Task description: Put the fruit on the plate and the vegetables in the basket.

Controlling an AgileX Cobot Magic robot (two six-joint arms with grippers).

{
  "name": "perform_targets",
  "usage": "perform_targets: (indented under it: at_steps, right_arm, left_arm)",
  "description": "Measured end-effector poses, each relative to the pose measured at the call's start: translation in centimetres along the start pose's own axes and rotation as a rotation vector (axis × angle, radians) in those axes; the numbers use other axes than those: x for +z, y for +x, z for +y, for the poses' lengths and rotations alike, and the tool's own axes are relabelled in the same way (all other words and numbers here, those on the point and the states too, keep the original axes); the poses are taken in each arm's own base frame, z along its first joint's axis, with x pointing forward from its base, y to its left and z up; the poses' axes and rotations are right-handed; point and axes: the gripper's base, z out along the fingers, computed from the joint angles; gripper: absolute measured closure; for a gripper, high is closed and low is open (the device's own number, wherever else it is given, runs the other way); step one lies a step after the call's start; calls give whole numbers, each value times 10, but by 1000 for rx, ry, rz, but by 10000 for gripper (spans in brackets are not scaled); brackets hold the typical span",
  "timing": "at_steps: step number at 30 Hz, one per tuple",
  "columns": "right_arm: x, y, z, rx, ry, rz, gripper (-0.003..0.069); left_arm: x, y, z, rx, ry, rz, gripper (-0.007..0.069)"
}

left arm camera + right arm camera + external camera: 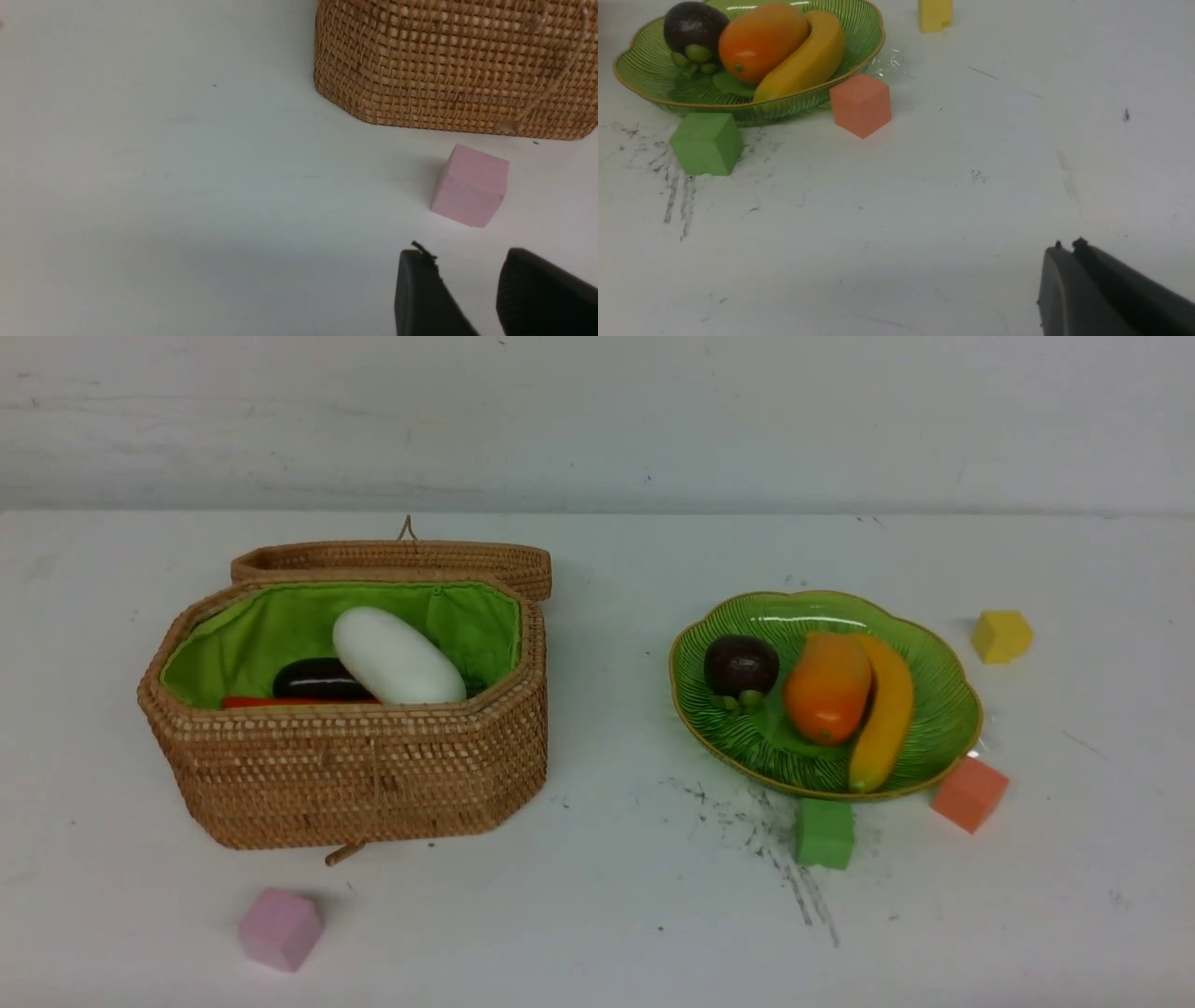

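Observation:
The rattan basket (355,775) stands at the left with its lid back. In it lie the white radish (397,658), the dark eggplant (317,679) and a sliver of red pepper (257,702); the green gourd is hidden. The green plate (943,709) at the right holds the mangosteen (740,665), mango (826,686) and banana (887,714). Neither gripper shows in the front view. My left gripper (467,259) is open and empty above bare table near the basket's wall (448,65). My right gripper (1066,245) is shut and empty, well off from the plate (654,88).
Foam cubes lie about: pink (279,928) in front of the basket, green (825,833) and orange (969,792) at the plate's near rim, yellow (1001,636) beyond it. Dark scuff marks (775,840) streak the white table. A wall runs along the back.

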Motion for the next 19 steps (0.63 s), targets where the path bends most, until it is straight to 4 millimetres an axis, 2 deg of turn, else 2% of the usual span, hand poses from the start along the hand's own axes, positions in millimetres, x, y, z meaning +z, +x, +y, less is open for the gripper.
perform_targets:
  at_steps: [19]
  right_arm:
    - [0,0,0,0,0,0,597]
  left_arm:
    - [0,0,0,0,0,0,384]
